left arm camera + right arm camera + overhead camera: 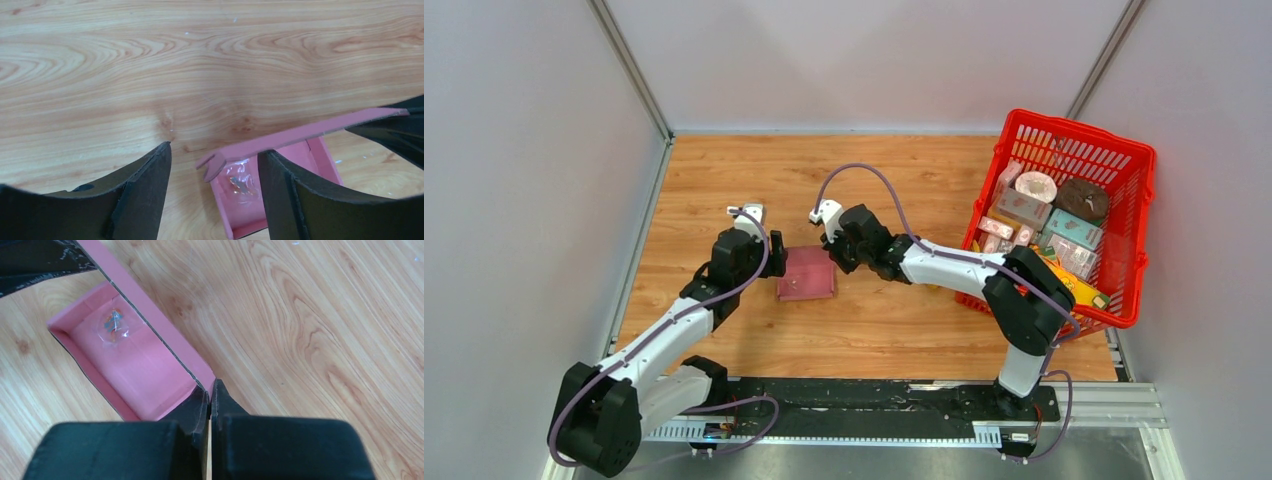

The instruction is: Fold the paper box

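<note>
**Top external view: my two arms meet at a pink paper box on the wooden table**

The wooden table (724,180) fills the floor of the white-walled cell. A red plastic mesh basket (1124,160) sits at its right edge, tilted and packed with printed cartons (1024,208) and other goods. My left arm (664,335) reaches in from the near left corner. My right arm (954,265) bends across in front of the basket. Both end at the paper box (806,274), which lies on the table near the middle, well apart from the basket.

From the right wrist, the box stands open as a shallow pink tray with its lid (150,310) raised along one long side. My right gripper (211,387) is clenched, its fingers pressed together on the near corner of that lid.

From the left wrist, my left gripper (215,150) is released and grasps nothing. Its fingers (145,190) stand wide apart, low over the wood. The tabbed end of the lid (212,167) shows in the gap between them, and the tray lies partly behind the right-hand finger.

Inside the tray lies a small clear plastic packet (114,325); I cannot make out what it holds.
</note>
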